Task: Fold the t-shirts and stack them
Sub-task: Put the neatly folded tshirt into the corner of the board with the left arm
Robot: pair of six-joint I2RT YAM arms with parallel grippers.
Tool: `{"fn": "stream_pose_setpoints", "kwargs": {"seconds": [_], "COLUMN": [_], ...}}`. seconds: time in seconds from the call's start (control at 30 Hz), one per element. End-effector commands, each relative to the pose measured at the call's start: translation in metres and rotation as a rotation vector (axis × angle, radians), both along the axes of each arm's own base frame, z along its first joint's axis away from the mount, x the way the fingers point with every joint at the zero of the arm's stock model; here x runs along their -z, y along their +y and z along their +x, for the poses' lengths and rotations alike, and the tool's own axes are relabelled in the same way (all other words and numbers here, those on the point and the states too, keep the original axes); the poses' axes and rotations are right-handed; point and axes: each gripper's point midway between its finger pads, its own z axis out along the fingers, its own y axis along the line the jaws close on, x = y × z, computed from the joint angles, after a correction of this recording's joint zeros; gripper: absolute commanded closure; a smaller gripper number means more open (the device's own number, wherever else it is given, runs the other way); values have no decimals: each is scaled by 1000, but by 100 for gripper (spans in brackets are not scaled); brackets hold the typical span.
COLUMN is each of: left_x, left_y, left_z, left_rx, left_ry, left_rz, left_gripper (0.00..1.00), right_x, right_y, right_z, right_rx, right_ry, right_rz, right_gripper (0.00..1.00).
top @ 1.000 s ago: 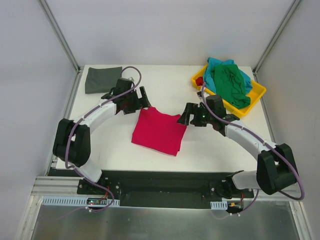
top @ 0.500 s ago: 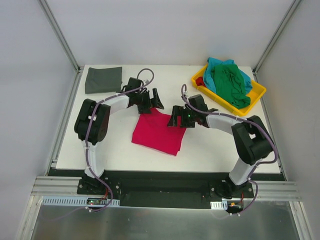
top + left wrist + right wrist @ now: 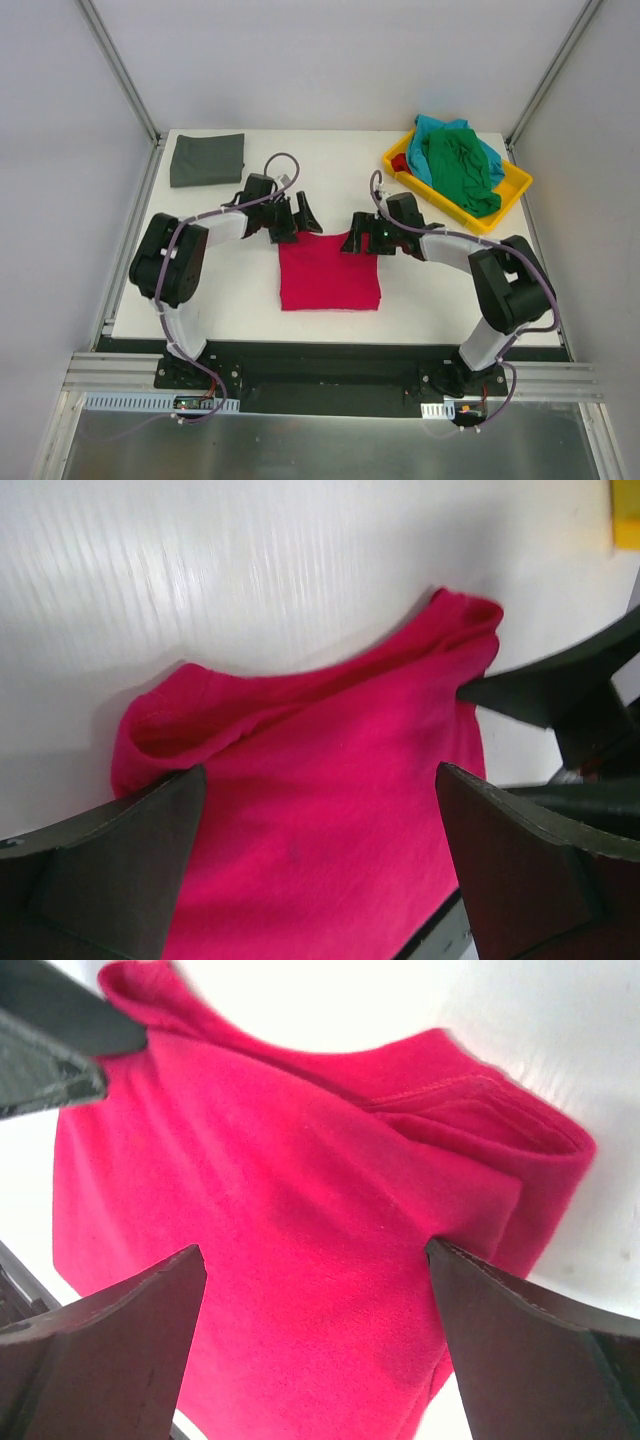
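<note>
**Crimson t-shirt** (image 3: pixel 330 275): folded to a neat rectangle, flat on the counter (image 3: pixel 230 290), mid-width and toward the near edge. In the wrist views the folded layers at its far corners look loose and rounded.

**Left gripper** (image 3: pixel 303 221): over the shirt's far-left corner, jaws spread wide, nothing held.

**Right gripper** (image 3: pixel 360 241): over the far-right corner, jaws likewise released and empty.

**Dark grey t-shirt** (image 3: pixel 207 159): folded, at the far-left corner. Probably the base of the stack.

**Green t-shirt** (image 3: pixel 460 168) and **teal t-shirt** (image 3: pixel 432 128): bunched in the yellow tray (image 3: pixel 510 195) at the far-right corner, unfolded.

**Step in hand, as judged:** taking up the folded crimson piece to stack it. Each jaw should bite through every layer at its corner. Both should close together and lift level, keeping the far edge taut so that the fold does not open. Set it square on the grey.
</note>
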Motion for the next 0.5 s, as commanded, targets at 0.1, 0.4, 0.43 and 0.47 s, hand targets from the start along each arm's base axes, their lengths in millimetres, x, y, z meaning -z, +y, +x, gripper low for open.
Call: {"fn": "stream_pose_setpoints", "kwargs": {"seconds": [0.1,0.4,0.43,0.47], "left_x": [-37,-84,-80,-69], "left_y": [10,37,40,44], "left_z": [-44,-63,-71,-81], "left_rx": [-18,-84,-85,-92], "left_ry": [-77,-173,-161,-133], "left_rz": [52,115,114,119], "left_gripper": [1,1,1,1], "right_x": [-15,-108,-111,-113], "right_y": [-38,-86,-94,-109], "right_z": [-32,-29,-36,-41], "right_rx": [11,225,273,347], "right_ry": [-48,-289,-299,-327], "right_rz": [-102,-165,-152,-160], "right_gripper": [4,4,4,4]}}
